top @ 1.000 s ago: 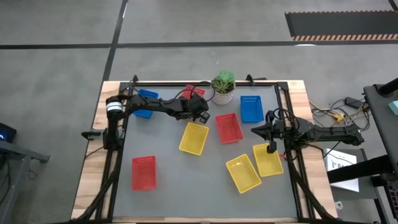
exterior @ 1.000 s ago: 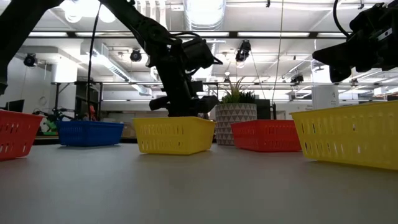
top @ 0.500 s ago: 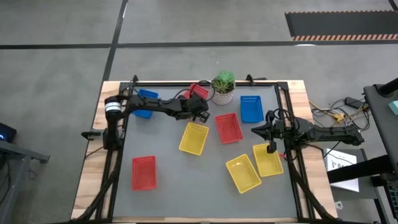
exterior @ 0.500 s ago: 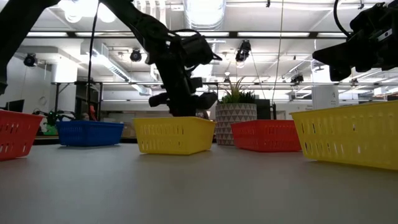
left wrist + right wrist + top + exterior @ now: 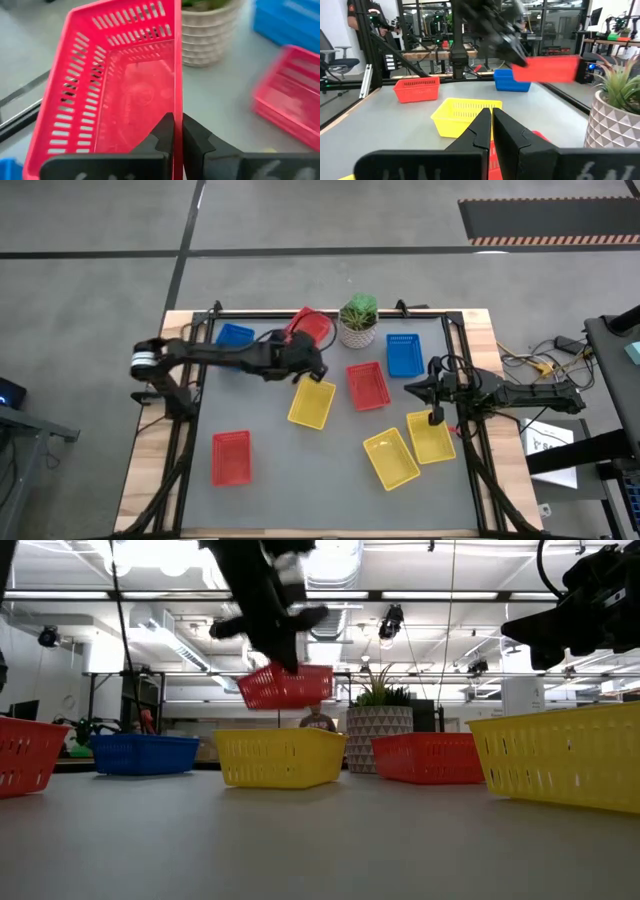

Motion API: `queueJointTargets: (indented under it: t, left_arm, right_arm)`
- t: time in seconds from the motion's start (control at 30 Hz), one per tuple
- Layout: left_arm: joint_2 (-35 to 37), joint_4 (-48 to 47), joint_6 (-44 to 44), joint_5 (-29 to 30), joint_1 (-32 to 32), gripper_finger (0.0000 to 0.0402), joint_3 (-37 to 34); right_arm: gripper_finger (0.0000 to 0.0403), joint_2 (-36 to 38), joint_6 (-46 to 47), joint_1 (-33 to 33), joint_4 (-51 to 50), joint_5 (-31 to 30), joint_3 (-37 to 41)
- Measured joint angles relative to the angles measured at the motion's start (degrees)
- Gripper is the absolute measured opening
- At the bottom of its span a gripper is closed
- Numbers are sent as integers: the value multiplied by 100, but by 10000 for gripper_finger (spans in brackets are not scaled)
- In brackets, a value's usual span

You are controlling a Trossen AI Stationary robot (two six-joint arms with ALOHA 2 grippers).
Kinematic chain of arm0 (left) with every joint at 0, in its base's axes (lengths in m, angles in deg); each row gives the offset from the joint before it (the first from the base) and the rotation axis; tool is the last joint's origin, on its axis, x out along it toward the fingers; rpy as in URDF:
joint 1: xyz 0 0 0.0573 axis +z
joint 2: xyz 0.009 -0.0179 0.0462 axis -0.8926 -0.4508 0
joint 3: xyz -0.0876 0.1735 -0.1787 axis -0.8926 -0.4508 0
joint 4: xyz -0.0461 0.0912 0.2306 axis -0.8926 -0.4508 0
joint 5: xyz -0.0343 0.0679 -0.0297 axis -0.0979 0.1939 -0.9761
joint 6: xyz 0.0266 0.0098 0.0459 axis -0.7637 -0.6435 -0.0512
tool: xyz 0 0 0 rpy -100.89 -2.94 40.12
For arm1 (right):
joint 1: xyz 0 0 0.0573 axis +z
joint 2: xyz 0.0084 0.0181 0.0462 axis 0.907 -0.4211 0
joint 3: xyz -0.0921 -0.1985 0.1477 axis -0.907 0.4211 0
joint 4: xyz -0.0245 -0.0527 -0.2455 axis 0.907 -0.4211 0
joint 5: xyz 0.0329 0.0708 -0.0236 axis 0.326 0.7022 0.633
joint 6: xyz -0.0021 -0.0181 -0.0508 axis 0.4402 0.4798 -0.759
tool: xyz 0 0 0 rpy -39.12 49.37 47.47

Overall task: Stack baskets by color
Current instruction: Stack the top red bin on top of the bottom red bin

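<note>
A red basket [image 5: 287,687] hangs in the air at the far middle, beyond a yellow basket [image 5: 280,756], with my left gripper [image 5: 305,352] shut on it. On the table rest two more red baskets [image 5: 367,384] [image 5: 231,457], two blue ones [image 5: 233,336] [image 5: 404,353] and three yellow ones [image 5: 312,402] [image 5: 390,458] [image 5: 432,436]. My right gripper [image 5: 412,388] waits shut and level at the right side, holding nothing. My left gripper pinches one long side wall of the red basket at its rim [image 5: 177,102], one finger [image 5: 164,131] inside the basket and the other outside. The fingers slant down from the table's left. The basket is lifted clear, its open side up, near level.
A white pot with a green plant [image 5: 359,321] stands at the far edge just right of the lifted basket. The black frame rails [image 5: 190,430] run along the table's sides. Bare grey mat [image 5: 300,480] lies in the near middle.
My left gripper has shut on the red basket's wall, then risen and drawn back a little toward the table's left edge. The red basket, which stood on the table by the plant, now hangs clear above it.
</note>
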Motion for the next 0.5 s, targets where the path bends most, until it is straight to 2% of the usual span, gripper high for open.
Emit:
queueJointTargets:
  t: [0.13,0.23,0.43,0.5]
  left_arm:
    - [441,-733,555,-390,-853,0,182]
    - [736,-1087,1417,-746,-1640,0,282]
    - [965,-1063,3282,-1305,-3266,0,655]
    - [949,-926,3761,-1669,-3750,0,794]
  right_arm:
    - [9,0,26,-1,-5,-9,0]
    - [9,-5,-58,0,-12,-7,0]
    - [9,2,-250,-1,-11,-92,0]
    - [9,2,-317,-1,6,-212,0]
